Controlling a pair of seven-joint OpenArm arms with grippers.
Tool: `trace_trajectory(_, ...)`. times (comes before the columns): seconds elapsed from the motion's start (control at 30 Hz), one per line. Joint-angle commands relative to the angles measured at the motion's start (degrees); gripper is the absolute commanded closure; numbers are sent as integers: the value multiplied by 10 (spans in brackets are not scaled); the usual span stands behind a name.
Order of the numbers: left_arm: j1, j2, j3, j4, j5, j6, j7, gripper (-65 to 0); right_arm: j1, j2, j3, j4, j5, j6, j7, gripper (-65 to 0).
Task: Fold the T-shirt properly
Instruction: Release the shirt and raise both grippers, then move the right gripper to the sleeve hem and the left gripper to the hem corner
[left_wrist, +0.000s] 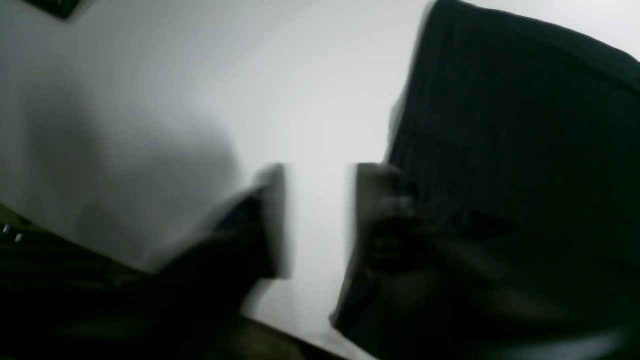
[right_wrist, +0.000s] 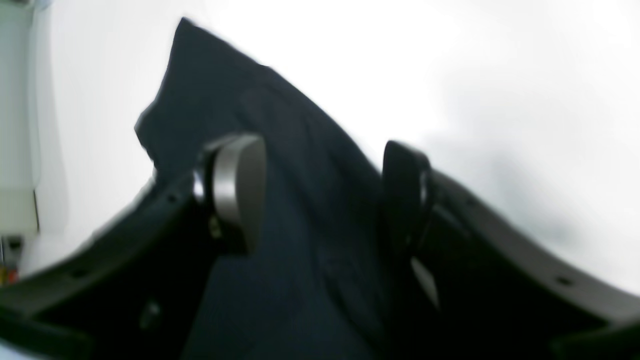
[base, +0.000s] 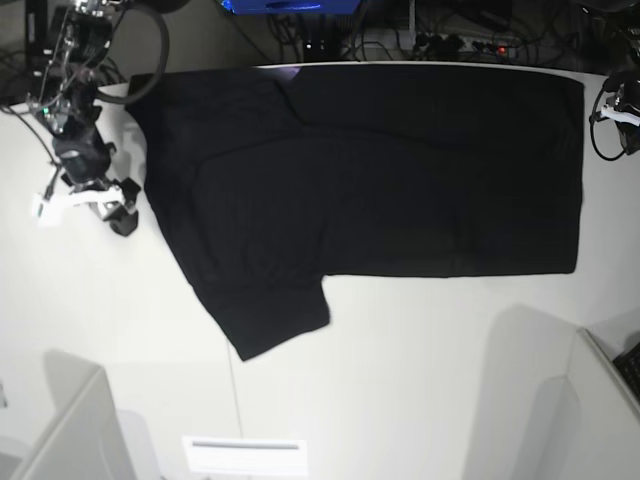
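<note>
Both wrist views motion-blurred; base view sharp, evenly bright, soft shadows

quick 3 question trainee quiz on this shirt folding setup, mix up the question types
1. True or false: the T-shirt lies spread out on the white table.
2. In the base view, which sleeve lies flat and fully in sight? A) the one nearer the bottom of the picture B) the one nearer the top C) neither
3. Fill in: in the right wrist view, the right gripper has its fingers spread, with black ____ showing between them.

Key: 1 true. 2 A, the sleeve points down and slightly right. 3 cloth.
</note>
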Motion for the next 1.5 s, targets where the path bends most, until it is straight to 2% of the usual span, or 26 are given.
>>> trace_trajectory(0.0,1,-9,5,10,-4,2,-11,-3,27,8,-11,-3,5,4,10,-356)
trace_trajectory(0.27,-9,-9,46,10,-3,2,-11,0,212,18,-95,-201,4,4,10,-356)
trace_trajectory(0.43,-9,-10,46,11,1,2,-11,0,329,50,-176,-347,4,4,14,-356)
trace_trajectory(0.57,-7,-10,44,10,1,2,-11,0,422,60,-241,-476,4,6,14,-360)
trace_trajectory(0.6,-7,-10,44,10,1,2,-11,0,438,60,-254,-499,4,12,16,-360)
trace_trajectory(0.67,-6,-10,44,10,1,2,-11,0,466,60,-283,-541,4,53,33,-360)
trace_trajectory(0.73,-6,-10,43,10,1,2,-11,0,481,60,-312,-574,4,82,51,-357)
trace_trajectory(0.87,-7,-11,43,10,2,2,-11,0,510,58,-385,-645,4,84,89,-359)
trace_trajectory(1.0,-8,-21,43,8,2,2,-11,0,513,56,-437,-652,4,86,98,-360)
trace_trajectory(1.13,-9,-21,43,8,2,2,-11,0,513,55,-468,-651,7,90,95,-360)
trace_trajectory(1.27,-10,-21,44,8,2,2,-11,0,510,42,-489,-651,5,122,95,-356)
trace_trajectory(1.47,-10,-21,44,7,2,2,-11,0,504,40,-490,-651,4,121,95,-351)
